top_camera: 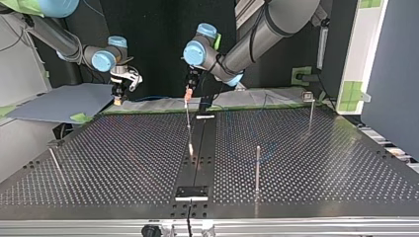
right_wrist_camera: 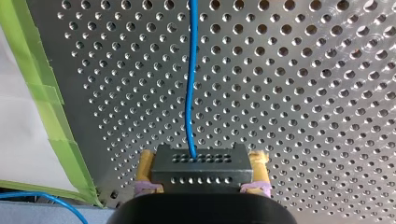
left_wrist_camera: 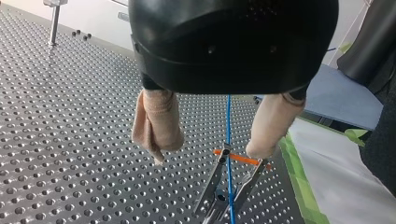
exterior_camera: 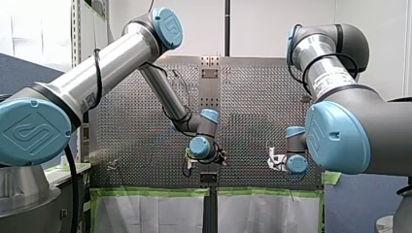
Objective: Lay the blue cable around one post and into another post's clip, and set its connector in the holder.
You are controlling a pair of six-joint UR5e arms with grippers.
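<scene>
The blue cable [right_wrist_camera: 190, 79] runs out from a dark perforated connector [right_wrist_camera: 201, 173] across the perforated table. My right gripper [right_wrist_camera: 201, 161] has its yellow pads shut on that connector and hangs near the table's far edge at the top view's left [top_camera: 117, 96]. My left gripper [left_wrist_camera: 208, 154] is open, its beige-padded fingers [left_wrist_camera: 159, 126] on either side of the blue cable [left_wrist_camera: 229, 123] without touching it. Under it a metal clip [left_wrist_camera: 219, 184] with an orange crossbar stands on the table. In the top view my left gripper [top_camera: 188, 93] is above the centre strip.
Thin metal posts [top_camera: 257, 168] [top_camera: 310, 111] [top_camera: 53, 160] stand on the table. A small dark holder plate [top_camera: 191, 192] sits at the near edge of the centre strip. Green tape [right_wrist_camera: 51, 107] lines the table's edge, with a grey-blue board [top_camera: 64, 101] beyond it.
</scene>
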